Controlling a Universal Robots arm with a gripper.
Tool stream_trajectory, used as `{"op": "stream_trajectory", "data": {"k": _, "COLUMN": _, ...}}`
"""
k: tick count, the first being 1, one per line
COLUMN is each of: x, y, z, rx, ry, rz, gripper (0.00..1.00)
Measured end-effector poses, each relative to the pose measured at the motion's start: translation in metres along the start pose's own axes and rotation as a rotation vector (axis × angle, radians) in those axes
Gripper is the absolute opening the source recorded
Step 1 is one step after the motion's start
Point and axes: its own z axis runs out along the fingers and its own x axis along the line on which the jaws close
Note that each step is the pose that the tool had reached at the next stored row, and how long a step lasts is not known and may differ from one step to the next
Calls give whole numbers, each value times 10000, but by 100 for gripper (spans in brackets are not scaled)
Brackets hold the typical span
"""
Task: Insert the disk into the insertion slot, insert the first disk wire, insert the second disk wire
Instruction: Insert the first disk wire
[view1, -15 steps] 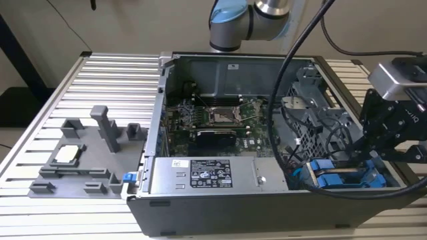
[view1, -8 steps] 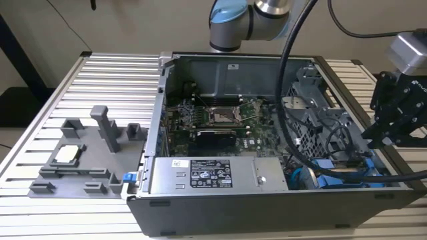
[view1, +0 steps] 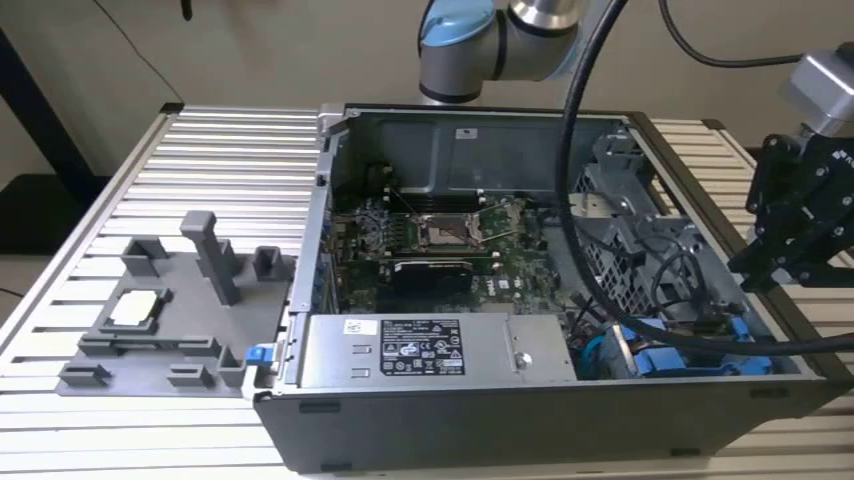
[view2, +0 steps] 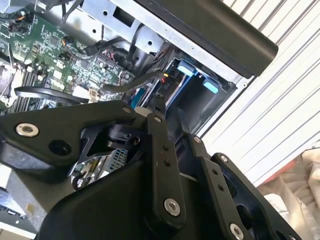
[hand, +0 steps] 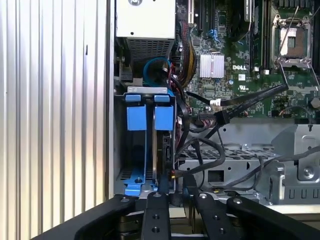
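Already, disk (hand: 164, 122) inside insertion slot (hand: 121, 155).

The open case (view1: 300, 330) is crowded at its corner on the exterior view's right. A thick black cable (view1: 571, 180) drops from above and crosses the interior. Thinner black wires (hand: 200, 150) loop over the drive cage (hand: 240, 165), just beside the insertion slot (hand: 118, 140) where the blue-framed disk (hand: 163, 120) stands. The silver box (view1: 427, 350) closes in one end of that slot. The gripper (hand: 178, 194) hovers right over this tangle. There is open room above the motherboard (view1: 441, 230) and over the bare counter (view1: 240, 150) outside the case, though a grey fixture (view1: 160, 310) takes up part of that.
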Motion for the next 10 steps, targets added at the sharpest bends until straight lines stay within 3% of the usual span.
{"op": "stream_trajectory", "data": {"k": 10, "x": -190, "y": 14, "z": 23, "rx": 8, "ry": -5, "rz": 90, "gripper": 27}}
